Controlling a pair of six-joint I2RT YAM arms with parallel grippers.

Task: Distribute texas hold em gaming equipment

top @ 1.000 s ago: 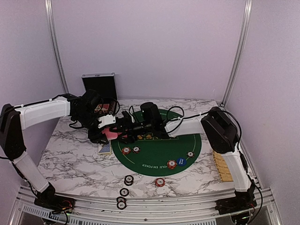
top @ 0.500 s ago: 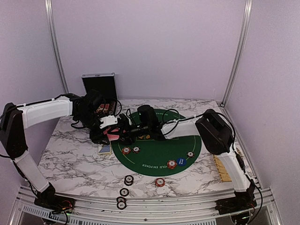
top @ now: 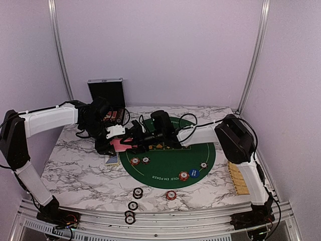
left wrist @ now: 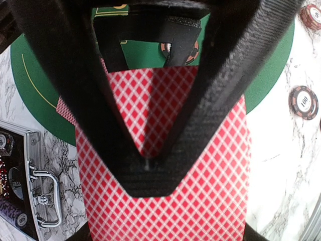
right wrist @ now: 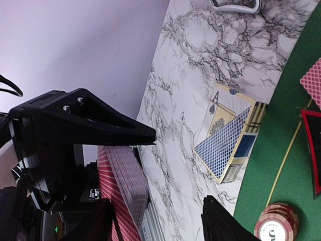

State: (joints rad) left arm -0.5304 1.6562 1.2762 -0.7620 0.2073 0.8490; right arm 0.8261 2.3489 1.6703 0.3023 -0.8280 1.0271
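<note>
My left gripper (top: 111, 142) is shut on a deck of pink-red-backed playing cards (top: 119, 145), held just above the left rim of the green poker mat (top: 170, 163). In the left wrist view the deck (left wrist: 200, 201) fills the frame under the closed black fingers (left wrist: 90, 100). My right gripper (top: 132, 142) is open right beside the deck. In its wrist view the deck (right wrist: 125, 186) stands close to its left finger (right wrist: 95, 223). Poker chips (top: 135, 161) lie on the mat with a blue disc (top: 194, 173). The triangular marker (right wrist: 313, 150) lies on the mat.
A blue card box (top: 113, 159) lies on the marble left of the mat. The black case (top: 106, 93) stands open at the back left. A bamboo tray (top: 237, 178) sits at the right edge. Several chips (top: 138, 193) lie near the front edge.
My right gripper reached left toward the deck, then drew back a little to the right. The left gripper has kept hold of the deck almost in place.
</note>
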